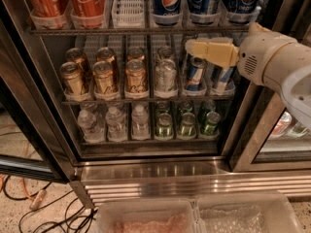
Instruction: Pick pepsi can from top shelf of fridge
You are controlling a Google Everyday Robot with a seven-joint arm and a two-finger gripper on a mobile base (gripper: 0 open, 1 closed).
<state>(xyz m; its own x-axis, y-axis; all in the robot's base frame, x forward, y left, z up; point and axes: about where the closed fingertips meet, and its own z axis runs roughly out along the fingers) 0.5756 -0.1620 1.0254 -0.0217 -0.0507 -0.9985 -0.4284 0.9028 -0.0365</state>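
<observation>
Three dark blue pepsi cans [166,1] stand side by side on the right half of the top shelf [97,31] of the fridge [160,171], cut off by the top edge of the view. Red Coca-Cola cans [91,4] fill the left of that shelf, with a white lane tray [129,5] between the two groups. My gripper [190,47], cream-coloured on a white arm coming in from the right, points left just below the shelf's front rail. It sits under the middle pepsi can, in front of the slim blue-and-silver cans [195,73].
The middle rack holds gold cans [104,76] and a silver can [165,76]. Water bottles [114,123] and green cans [187,123] stand on the lowest rack. The dark-framed door [22,110] stands open at left. Cables [29,198] lie on the floor. Clear plastic trays [194,215] sit at the bottom.
</observation>
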